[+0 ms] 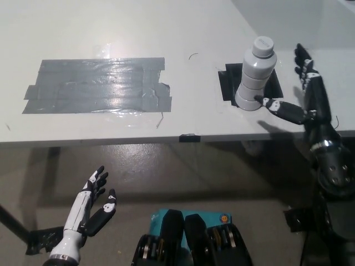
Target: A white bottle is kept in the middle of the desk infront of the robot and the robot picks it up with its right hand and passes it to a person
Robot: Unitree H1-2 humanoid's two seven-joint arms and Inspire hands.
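Note:
A white ribbed bottle (256,75) with a white cap stands upright on a black tape patch (248,83) at the right of the grey desk (166,33). My black right hand (302,94) is open over the desk just right of the bottle. Its thumb tip reaches close to the bottle's base, and the other fingers point up behind and to the right. Nothing is held in it. My white left hand (89,210) rests open below the desk's front edge at the lower left.
A large patch of grey tape (100,86) covers the desk's left half. The desk's front edge (188,138) runs across the middle of the picture, with floor below it. No person is in view.

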